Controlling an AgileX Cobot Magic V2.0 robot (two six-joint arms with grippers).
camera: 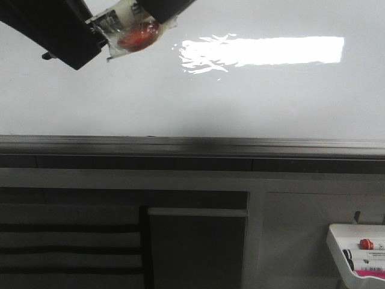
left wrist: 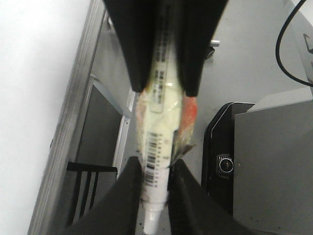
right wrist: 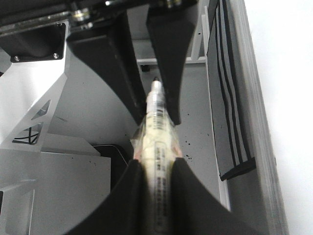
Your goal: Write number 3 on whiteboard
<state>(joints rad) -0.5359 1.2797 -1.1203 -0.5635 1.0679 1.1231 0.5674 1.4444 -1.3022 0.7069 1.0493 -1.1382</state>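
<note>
Blank whiteboard (camera: 192, 96); marker tray (camera: 340, 241) perhaps well below.

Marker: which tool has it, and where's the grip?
Both: left tool pinches the marker by its narrow white end, right tool clamps its taped barrel.

No readable text anywhere. Marker (left wrist: 157, 147) carries a barcode and tiny print, too blurred to read. Markers in tray (camera: 361, 256) have labels, print too small to read.
</note>
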